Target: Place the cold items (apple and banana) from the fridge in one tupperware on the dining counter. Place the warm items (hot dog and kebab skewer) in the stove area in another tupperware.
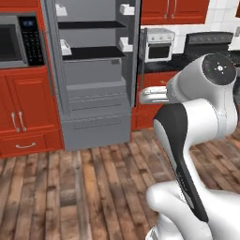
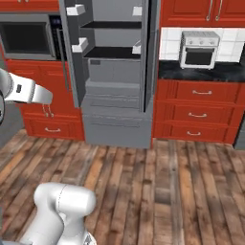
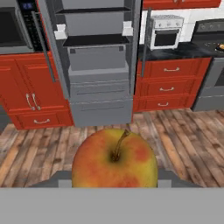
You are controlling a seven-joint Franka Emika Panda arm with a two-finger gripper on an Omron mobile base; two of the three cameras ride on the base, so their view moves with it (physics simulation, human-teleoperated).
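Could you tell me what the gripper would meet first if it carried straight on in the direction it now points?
The gripper holds the apple. Straight ahead the way looks free across the wooden floor; the first thing in line is probably the open fridge's lower drawers, though depth is hard to judge.

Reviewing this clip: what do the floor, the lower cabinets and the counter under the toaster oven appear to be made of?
Floor: wood planks, matte and worn, going by the visible grain and board seams. Lower cabinets: red panels, probably painted or stained wood, with pale metal-looking handles. Counter: dark, speckled and slightly glossy, which suggests polished stone, though a laminate could look the same.
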